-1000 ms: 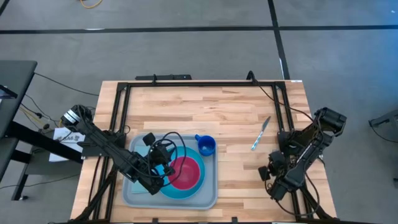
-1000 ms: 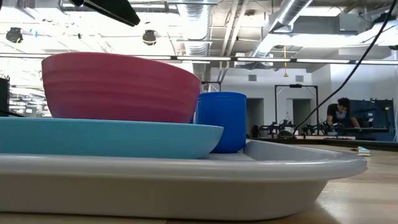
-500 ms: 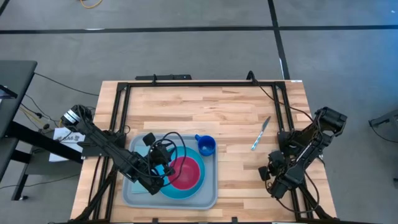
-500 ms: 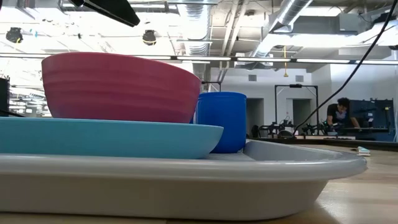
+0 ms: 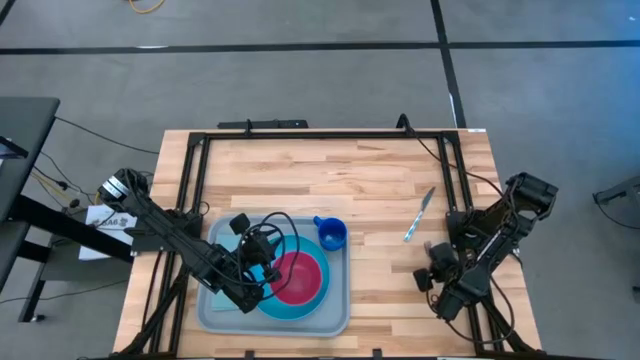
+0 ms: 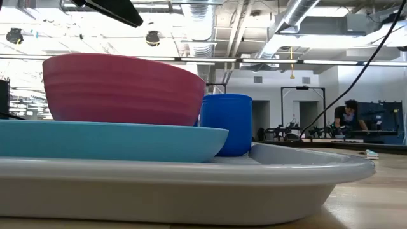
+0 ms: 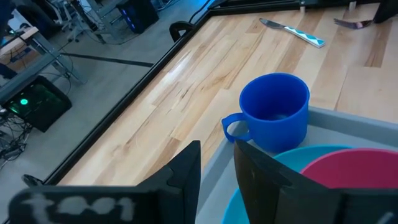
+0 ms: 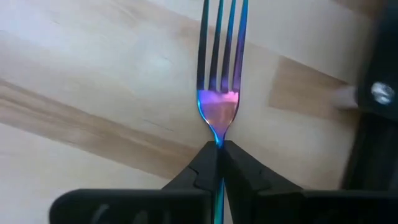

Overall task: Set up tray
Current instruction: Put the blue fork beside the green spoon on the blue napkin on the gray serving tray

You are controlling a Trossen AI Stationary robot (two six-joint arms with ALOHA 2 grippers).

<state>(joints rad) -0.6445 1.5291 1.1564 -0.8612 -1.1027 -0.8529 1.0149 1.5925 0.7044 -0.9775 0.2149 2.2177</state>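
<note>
The right gripper is pinching the neck of a fork, its fingers closed on the thin stem (tines pointing away over bare wood). In the high view that gripper is hanging over the right side of the table, close to the black frame rail.

The left gripper is sitting over the tray with its fingers nearly together, a narrow gap between them and nothing in it. Just past it, a blue mug is standing upright in the tray's corner, touching the teal plate, which is carrying a pink bowl.

The tray is lying at the table's near left. A knife is lying on the wood, well apart from the tray, to its right.

Beyond the table, a grey floor is crossed by dark lines. The low view is showing a bright hall with ceiling ducts and a person far off.
</note>
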